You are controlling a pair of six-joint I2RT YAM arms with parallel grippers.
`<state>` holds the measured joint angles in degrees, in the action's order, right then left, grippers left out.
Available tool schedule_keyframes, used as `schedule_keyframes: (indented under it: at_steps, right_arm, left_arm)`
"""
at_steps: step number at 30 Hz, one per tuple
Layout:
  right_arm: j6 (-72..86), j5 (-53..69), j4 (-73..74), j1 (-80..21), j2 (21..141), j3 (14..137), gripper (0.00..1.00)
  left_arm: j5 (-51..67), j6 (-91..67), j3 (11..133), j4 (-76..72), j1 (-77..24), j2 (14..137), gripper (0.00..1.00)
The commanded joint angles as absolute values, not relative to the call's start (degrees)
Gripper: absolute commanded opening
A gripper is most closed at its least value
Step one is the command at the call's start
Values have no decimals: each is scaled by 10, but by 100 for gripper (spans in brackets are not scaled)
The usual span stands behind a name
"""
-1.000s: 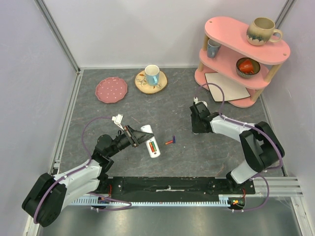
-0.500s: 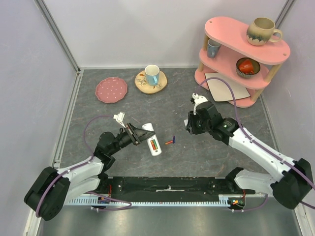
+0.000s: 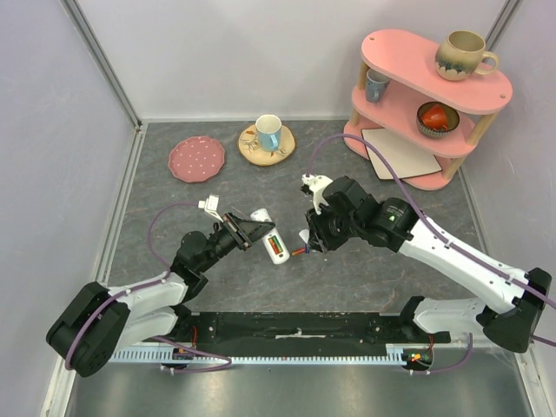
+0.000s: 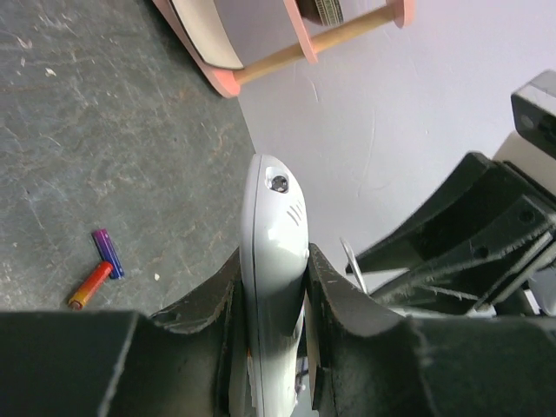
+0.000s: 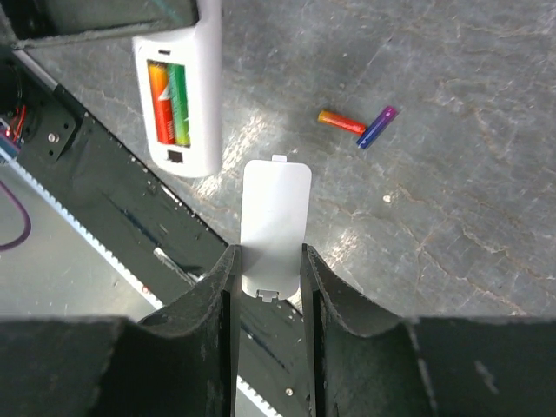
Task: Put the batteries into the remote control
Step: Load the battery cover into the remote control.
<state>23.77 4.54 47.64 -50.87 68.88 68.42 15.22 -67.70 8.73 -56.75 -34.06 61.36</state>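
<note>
Grey marbled counter (image 3: pixel 287 187) fills the walled cell, with a pink three-tier shelf (image 3: pixel 408 109) in the far right corner; a speckled mug (image 3: pixel 465 54) stands on its top deck, and a dark bowl (image 3: pixel 436 119) lower down holds something red that I can't identify. Nearer the arms, the left hand (image 3: pixel 248 231) is pressed onto the edges of the white rectangular remote control (image 5: pixel 201 78), gripping it at its far end with the rear recess facing up. The remote's long axis runs from that hand towards the near right. Inside the recess an orange-red battery (image 5: pixel 157 100) and a green battery (image 5: pixel 178 100) lie side by side along that axis, and it looks full to me. The right hand (image 3: pixel 309 241) hangs just beside the remote's free end, pinching a thin white plastic battery cover (image 5: pixel 276 208) by its two long edges, tab end pointing away from the fingers. The cover lies roughly parallel to the remote, offset to its right and apart from it. That offset is what the next move would have to close, I'd say, and the right hand is the free one to do it. Two loose cells, a second orange-red battery (image 5: pixel 340 122) and a blue-purple battery (image 5: pixel 377 127), rest on the counter past the cover, touching at one end and seemingly spare.
</note>
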Motion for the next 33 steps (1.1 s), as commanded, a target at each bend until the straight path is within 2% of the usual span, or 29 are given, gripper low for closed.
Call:
schedule_keyframes:
  at_steps: [1,13,33]
  right_arm:
    - [238,82,515,-523,708,736,0]
    - [246,28,560,-590,835,859,0]
    - [255,-11,533,-600,902,905,0]
  left_arm:
    - [72,-633,105,-610,-361,608,2]
    - [11,-611,86,-600,-376,581,2]
    - [-16,-601,86,-548,-388,549,2]
